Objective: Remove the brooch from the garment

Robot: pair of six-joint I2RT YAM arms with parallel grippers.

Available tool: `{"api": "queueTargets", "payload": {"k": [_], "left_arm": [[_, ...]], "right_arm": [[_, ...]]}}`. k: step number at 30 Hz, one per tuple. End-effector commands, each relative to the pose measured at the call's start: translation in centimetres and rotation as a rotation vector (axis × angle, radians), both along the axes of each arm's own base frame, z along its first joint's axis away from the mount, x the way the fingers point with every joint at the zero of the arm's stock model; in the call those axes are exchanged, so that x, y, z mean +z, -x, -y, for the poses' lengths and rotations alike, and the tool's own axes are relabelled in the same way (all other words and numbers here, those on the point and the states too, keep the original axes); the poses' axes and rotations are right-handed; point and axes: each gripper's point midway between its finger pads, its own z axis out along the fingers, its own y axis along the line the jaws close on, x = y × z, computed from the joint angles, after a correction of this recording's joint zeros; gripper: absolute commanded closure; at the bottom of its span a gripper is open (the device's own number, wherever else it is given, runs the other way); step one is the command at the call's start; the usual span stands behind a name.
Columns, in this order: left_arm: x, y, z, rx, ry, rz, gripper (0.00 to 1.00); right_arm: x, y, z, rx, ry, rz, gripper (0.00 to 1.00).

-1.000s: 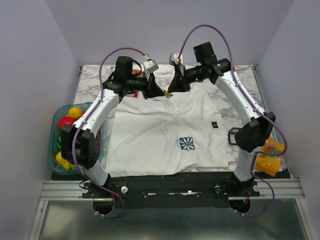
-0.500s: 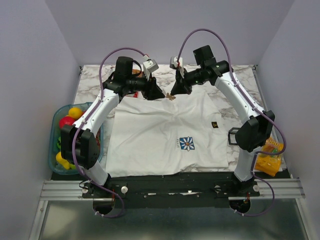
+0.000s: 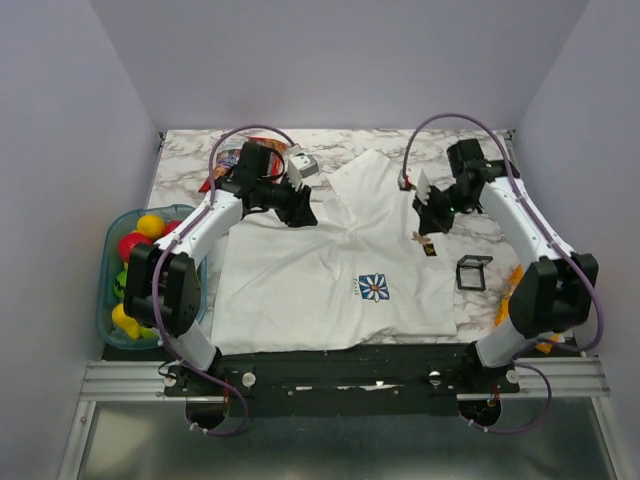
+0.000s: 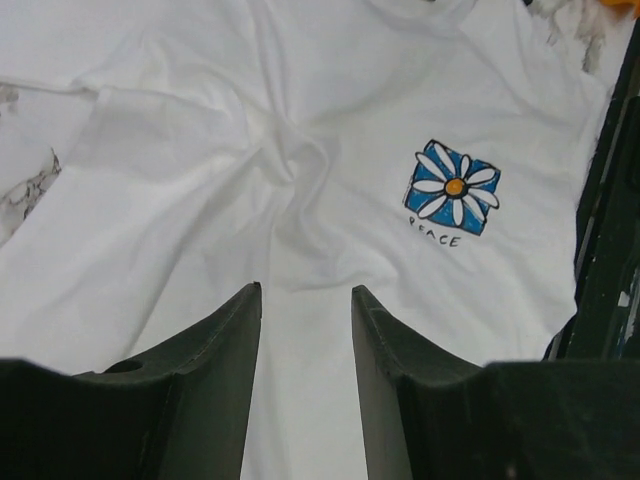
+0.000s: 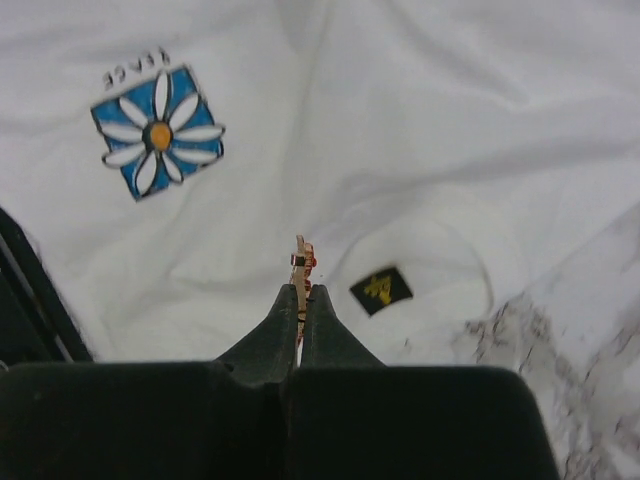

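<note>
The garment [image 3: 330,270] is a white T-shirt lying flat on the marble table, with a blue-and-white daisy print [image 3: 374,288] and a small dark patch [image 3: 430,249]. My right gripper [image 3: 428,224] is shut on the brooch [image 5: 303,262], a tiny orange-red pin held edge-on and sticking out past the fingertips. It hangs above the shirt's right side, next to the patch [image 5: 381,289]; the brooch also shows in the top view [image 3: 420,238]. My left gripper [image 3: 302,213] is open and empty over the shirt's upper left part [image 4: 300,180], with only white cloth between its fingers [image 4: 236,330].
A blue bin of toy fruit [image 3: 128,268] stands at the table's left edge. A black square frame [image 3: 473,272] lies just right of the shirt. An orange-yellow packet [image 3: 546,343] sits near the right arm's base. A red-orange packet [image 3: 222,165] lies behind the left arm.
My right gripper has moved from beside my left one at the back centre to the right and nearer, carrying the brooch over the shirt. The collar area still lies flat. My left gripper has shifted slightly nearer.
</note>
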Motion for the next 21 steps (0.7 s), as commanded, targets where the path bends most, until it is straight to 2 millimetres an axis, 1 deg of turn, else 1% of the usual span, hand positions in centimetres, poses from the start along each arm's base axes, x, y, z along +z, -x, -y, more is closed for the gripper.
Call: {"api": "queueTargets", "payload": {"k": [1,3,4,5,6,7,9,10,11,12,13,14,15,17,18,21], "left_arm": [[-5.2,-0.2,-1.2,0.005,-0.116,-0.049,0.52],[-6.1,-0.5,-1.2,0.011,-0.131,-0.067,0.53],[-7.0,-0.6,-1.2,0.01,-0.139,-0.091,0.53],[-7.1,-0.9,-1.1,0.012,-0.138,-0.094,0.54],[-7.2,-1.1,-1.0,0.016,-0.14,-0.096,0.54],[-7.7,-1.2,-1.0,0.02,-0.141,-0.118,0.54],[-7.7,-1.6,-0.8,0.027,-0.142,-0.13,0.54],[-8.0,-1.6,-0.8,0.027,-0.144,-0.143,0.54],[-7.9,-1.7,-0.7,0.031,-0.139,-0.15,0.54],[-7.8,-1.7,-0.6,0.03,-0.131,-0.154,0.54],[-7.5,-1.7,-0.5,0.029,-0.123,-0.148,0.54],[-7.5,-1.6,-0.4,0.033,-0.115,-0.153,0.54],[-7.2,-1.6,-0.2,0.034,-0.105,-0.147,0.54],[-6.7,-1.7,0.0,0.04,-0.09,-0.139,0.54],[-6.6,-1.5,0.1,0.04,-0.089,-0.144,0.54],[-6.7,-1.3,0.2,0.036,-0.09,-0.148,0.54]], "right_arm": [[-2.1,4.4,6.7,0.035,0.235,0.042,1.0],[-3.3,6.3,8.5,0.057,0.288,0.06,1.0],[-3.9,6.9,9.5,0.063,0.328,0.062,1.0],[-4.2,7.2,10.1,0.08,0.35,0.077,1.0],[-4.0,7.1,10.6,0.071,0.367,0.114,1.0],[-5.2,7.9,11.3,0.077,0.401,0.095,1.0],[-5.7,7.6,12.1,0.088,0.446,0.132,0.99],[-6.5,8.1,12.9,0.088,0.487,0.132,1.0],[-6.9,8.0,13.3,0.101,0.514,0.151,1.0],[-7.1,7.1,13.7,0.095,0.54,0.205,0.99],[-6.7,6.8,14.4,0.087,0.581,0.253,1.0],[-7.9,7.4,14.7,0.118,0.603,0.256,1.0],[-7.6,6.4,14.9,0.11,0.622,0.318,1.0],[-7.9,6.4,15.2,0.129,0.65,0.356,1.0],[-7.8,6.0,15.3,0.121,0.655,0.379,0.99],[-8.2,5.6,15.6,0.103,0.669,0.378,1.0]]}}
